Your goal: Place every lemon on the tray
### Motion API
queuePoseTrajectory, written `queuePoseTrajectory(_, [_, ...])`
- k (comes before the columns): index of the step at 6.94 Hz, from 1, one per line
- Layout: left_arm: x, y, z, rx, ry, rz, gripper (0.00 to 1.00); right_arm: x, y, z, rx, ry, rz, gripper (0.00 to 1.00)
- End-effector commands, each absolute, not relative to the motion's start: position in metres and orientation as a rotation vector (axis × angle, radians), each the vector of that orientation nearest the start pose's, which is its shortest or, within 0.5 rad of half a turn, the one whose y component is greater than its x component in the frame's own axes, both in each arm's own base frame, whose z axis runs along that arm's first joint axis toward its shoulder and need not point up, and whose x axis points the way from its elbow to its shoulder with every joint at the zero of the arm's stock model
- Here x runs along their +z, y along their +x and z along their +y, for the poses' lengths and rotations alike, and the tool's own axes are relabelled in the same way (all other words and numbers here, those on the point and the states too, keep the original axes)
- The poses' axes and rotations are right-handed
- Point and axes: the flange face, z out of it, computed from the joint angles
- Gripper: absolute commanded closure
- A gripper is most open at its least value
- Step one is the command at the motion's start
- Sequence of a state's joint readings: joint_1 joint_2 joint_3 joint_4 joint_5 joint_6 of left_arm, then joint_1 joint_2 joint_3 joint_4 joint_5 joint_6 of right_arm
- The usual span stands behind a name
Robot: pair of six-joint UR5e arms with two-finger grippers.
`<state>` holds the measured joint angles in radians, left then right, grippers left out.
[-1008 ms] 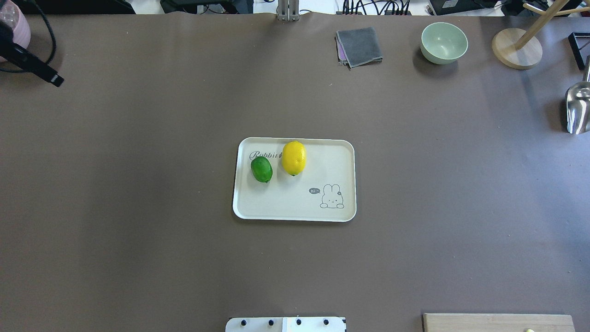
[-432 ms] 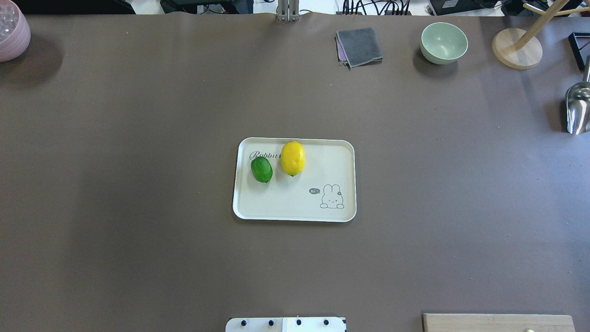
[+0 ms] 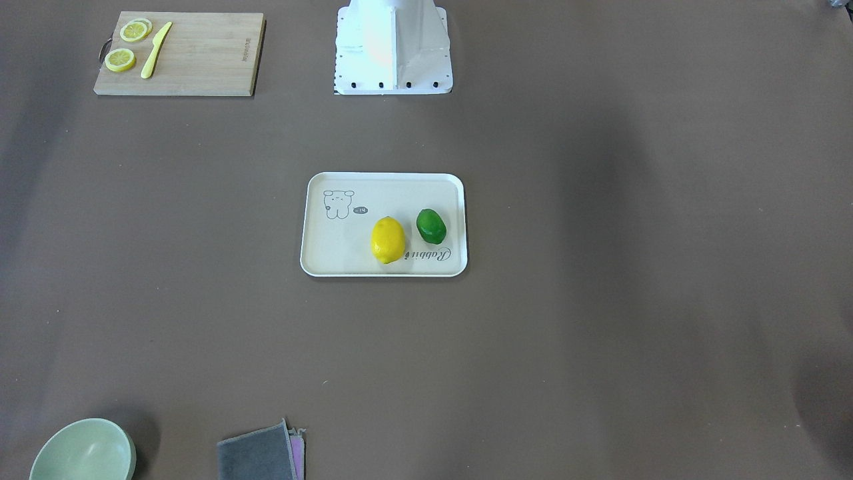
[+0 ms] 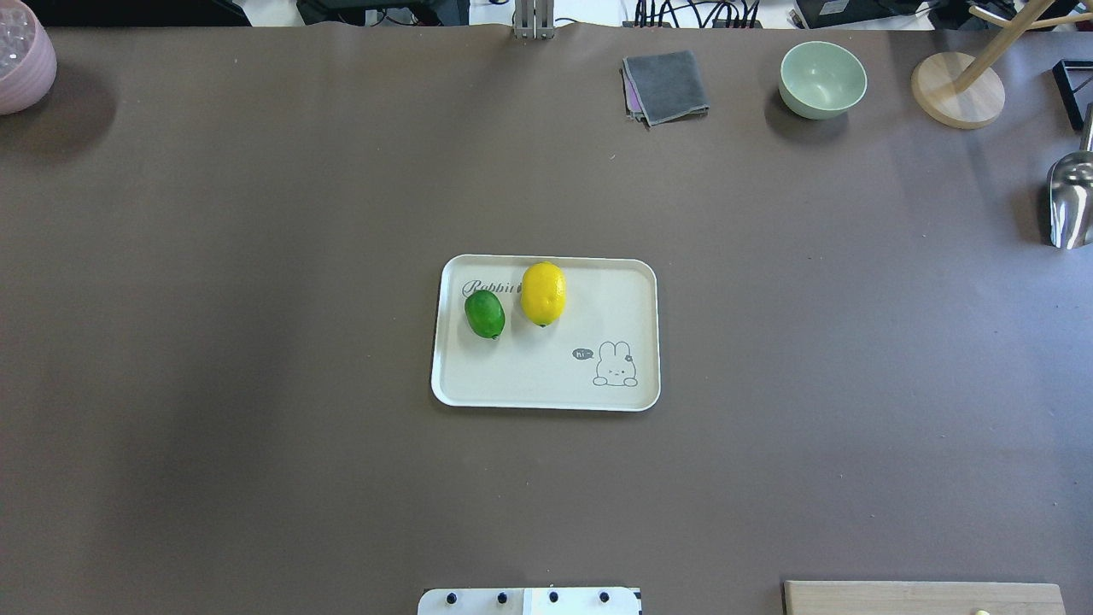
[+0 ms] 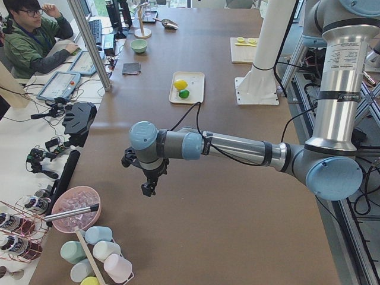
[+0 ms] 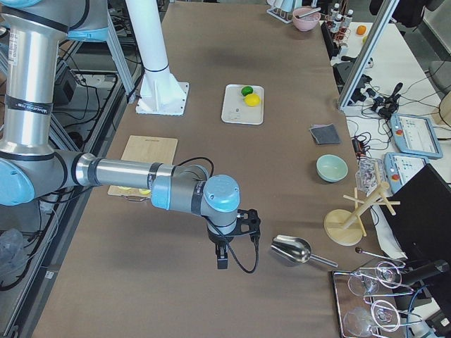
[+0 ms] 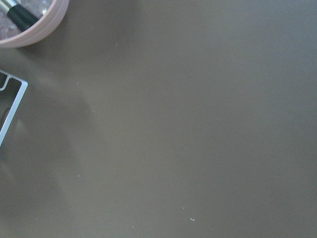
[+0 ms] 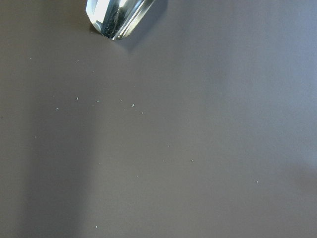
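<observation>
The yellow lemon (image 4: pixel 543 293) and the smaller green lemon (image 4: pixel 484 313) lie side by side on the cream tray (image 4: pixel 546 384) at the table's middle. They also show in the front view, yellow lemon (image 3: pixel 388 240) next to green lemon (image 3: pixel 431 226). My left gripper (image 5: pixel 148 187) hangs over bare table far from the tray, near the pink bowl (image 5: pixel 76 208). My right gripper (image 6: pixel 222 260) hangs over bare table by the metal scoop (image 6: pixel 292 248). Both show only in the side views, so I cannot tell whether they are open or shut.
A wooden cutting board (image 3: pixel 200 60) with lemon slices (image 3: pixel 120 59) and a yellow knife (image 3: pixel 155 50) sits near the robot base. A green bowl (image 4: pixel 821 79), a grey cloth (image 4: pixel 666 85) and a wooden stand (image 4: pixel 956 90) are at the far right.
The left gripper, seen at the overhead view's top left corner a second ago, has moved out of that view. The lemons and tray have not moved.
</observation>
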<state>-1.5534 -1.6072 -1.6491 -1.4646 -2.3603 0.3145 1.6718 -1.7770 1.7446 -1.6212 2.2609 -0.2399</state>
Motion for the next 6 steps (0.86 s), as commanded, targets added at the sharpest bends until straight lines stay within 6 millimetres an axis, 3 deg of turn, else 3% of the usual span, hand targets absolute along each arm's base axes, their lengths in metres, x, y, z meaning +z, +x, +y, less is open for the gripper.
queuePoseTrajectory(1, [0.621, -0.077, -0.494, 0.27, 0.129, 0.777, 0.02, 0.676, 0.108, -0.389, -0.103, 0.04, -0.715, 0.0])
queuePoseTrajectory(6, [0.602, -0.075, -0.495, 0.306, 0.19, 0.769, 0.02, 0.683, 0.103, -0.386, -0.107, 0.029, -0.753, 0.0])
